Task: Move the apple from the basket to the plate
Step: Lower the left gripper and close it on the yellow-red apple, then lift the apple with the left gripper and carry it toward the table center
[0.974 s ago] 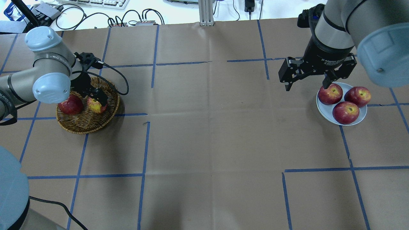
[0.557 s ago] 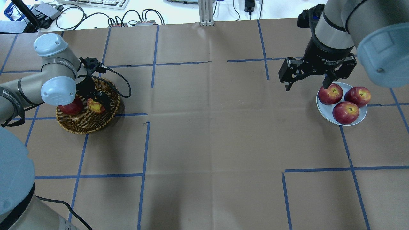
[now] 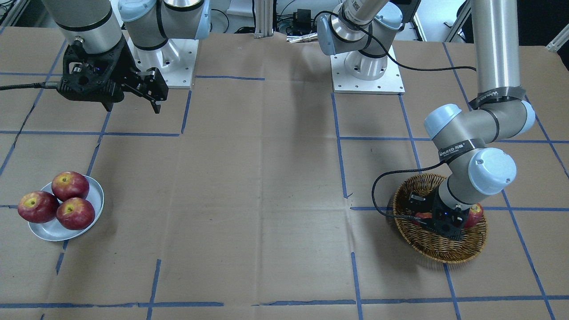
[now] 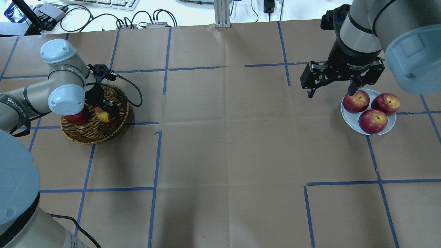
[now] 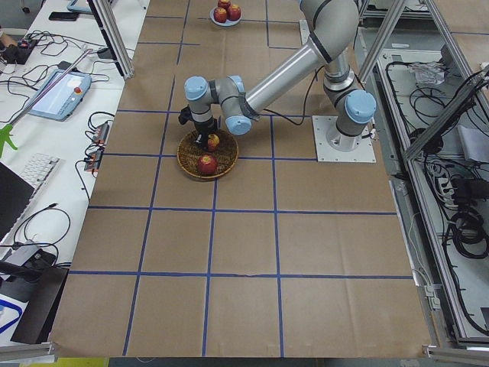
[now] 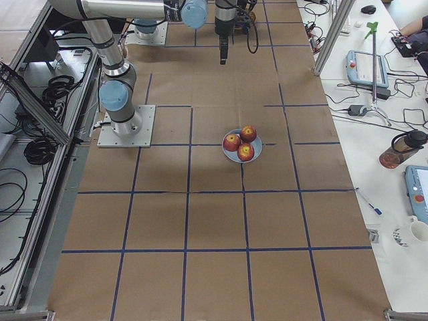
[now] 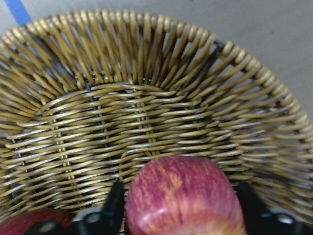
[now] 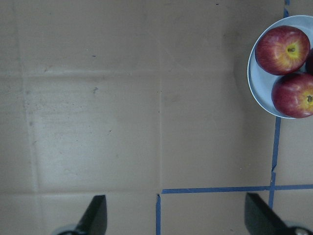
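**At the basket (image 7: 146,98): apple (image 7: 183,196) gripped, not lifted**

Low in the wrist frame, the left gripper's (image 7: 181,208) fingers (image 7: 116,205) press both sides of the apple, which sits in the basket. Lift, carry and placing are left to do. Far right overhead, the plate (image 4: 349,120) holds three dark apples (image 4: 372,121). The right gripper (image 4: 330,93) hangs spread beside it over the worktop (image 4: 224,137).

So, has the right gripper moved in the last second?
No. The right gripper hangs at the same spot, high over the worktop beside the plate.

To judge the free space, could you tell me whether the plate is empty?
No, three red apples sit on the plate, filling most of it.
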Controlling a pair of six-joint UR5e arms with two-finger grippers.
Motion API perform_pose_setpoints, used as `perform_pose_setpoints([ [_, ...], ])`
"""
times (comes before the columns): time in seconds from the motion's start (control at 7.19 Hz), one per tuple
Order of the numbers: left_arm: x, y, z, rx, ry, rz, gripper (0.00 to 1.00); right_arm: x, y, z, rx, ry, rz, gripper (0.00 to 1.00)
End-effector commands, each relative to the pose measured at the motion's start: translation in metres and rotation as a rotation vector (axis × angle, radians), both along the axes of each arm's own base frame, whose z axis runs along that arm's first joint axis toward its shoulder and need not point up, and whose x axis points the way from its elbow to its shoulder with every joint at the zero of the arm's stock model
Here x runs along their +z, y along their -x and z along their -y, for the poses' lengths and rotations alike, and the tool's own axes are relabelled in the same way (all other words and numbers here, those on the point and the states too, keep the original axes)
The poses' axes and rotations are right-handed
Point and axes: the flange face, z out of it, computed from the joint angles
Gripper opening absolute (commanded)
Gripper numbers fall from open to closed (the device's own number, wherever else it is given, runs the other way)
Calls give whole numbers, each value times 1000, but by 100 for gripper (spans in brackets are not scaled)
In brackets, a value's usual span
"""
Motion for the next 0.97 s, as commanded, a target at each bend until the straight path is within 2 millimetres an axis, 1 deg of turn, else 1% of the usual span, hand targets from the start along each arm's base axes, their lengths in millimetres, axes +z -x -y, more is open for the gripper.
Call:
perform_pose_setpoints([
  [0.0,21,10,4,-4,34,12,39,0,0,0,0,-1,0,100],
  [0.14,45,20,13,63,71,19,39,0,0,0,0,-1,0,100],
  [0.28,72,70,19,64,87,17,39,0,0,0,0,-1,1,100],
  [0.42,94,122,24,82,91,19,40,0,0,0,0,-1,1,100],
  [0.56,106,176,26,118,80,14,40,0,0,0,0,-1,0,100],
  [0.7,106,235,17,116,82,3,40,0,0,0,0,-1,1,100],
  [0.83,104,291,5,195,99,-1,40,0,0,0,0,1,1,100],
])
